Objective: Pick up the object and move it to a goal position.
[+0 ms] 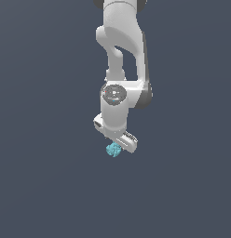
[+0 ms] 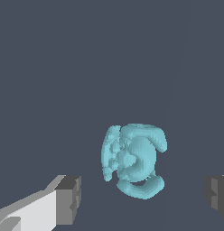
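The object (image 2: 132, 160) is a small lumpy turquoise blob on the dark grey floor. In the wrist view it lies between my two fingertips, with clear gaps on both sides. My gripper (image 2: 143, 198) is open above it, touching nothing. The grey pad of one finger (image 2: 68, 198) shows on one side and the other pad (image 2: 217, 195) at the picture's edge. In the exterior view the white arm hangs straight down, and the object (image 1: 113, 149) peeks out just under the gripper (image 1: 118, 148) on the exterior view's left side of the hand. The fingertips are hidden there by the hand.
Only the flat dark grey floor (image 1: 43, 186) surrounds the arm. No goal marker, container or obstacle shows in either view.
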{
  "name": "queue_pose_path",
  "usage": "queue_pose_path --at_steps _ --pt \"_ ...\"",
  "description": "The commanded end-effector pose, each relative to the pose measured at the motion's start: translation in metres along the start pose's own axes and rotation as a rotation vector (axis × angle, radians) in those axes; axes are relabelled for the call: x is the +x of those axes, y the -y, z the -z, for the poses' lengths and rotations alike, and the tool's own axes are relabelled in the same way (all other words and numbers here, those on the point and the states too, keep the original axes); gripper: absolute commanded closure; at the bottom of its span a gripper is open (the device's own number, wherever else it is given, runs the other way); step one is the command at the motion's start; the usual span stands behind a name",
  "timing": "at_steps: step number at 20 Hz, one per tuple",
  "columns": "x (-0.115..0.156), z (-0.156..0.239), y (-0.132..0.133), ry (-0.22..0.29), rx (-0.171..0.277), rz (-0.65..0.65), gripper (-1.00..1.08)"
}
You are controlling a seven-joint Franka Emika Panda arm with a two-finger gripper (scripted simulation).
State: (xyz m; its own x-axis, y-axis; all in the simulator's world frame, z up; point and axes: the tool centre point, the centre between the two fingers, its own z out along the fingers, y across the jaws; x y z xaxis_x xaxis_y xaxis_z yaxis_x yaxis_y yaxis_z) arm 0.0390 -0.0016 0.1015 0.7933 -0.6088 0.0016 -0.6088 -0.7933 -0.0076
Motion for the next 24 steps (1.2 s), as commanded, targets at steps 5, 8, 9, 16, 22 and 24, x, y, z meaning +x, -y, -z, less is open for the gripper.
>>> queue_pose_path --at_steps 5,8,9,16,22,24 --pt "0.003 -0.01 -0.002 0.001 -0.007 -0.065 -0.92" --pt "0.003 -0.011 -0.002 0.001 -0.008 -0.072 -0.92" --pt "0.003 -0.01 -0.002 0.002 -0.007 -0.067 -0.92" --pt "0.003 -0.03 -0.002 0.002 -0.008 -0.069 -0.92" --pt "0.002 -0.058 -0.003 0.001 -0.008 -0.072 -0.92" --pt "0.002 -0.061 -0.003 0.001 -0.008 -0.072 -0.92"
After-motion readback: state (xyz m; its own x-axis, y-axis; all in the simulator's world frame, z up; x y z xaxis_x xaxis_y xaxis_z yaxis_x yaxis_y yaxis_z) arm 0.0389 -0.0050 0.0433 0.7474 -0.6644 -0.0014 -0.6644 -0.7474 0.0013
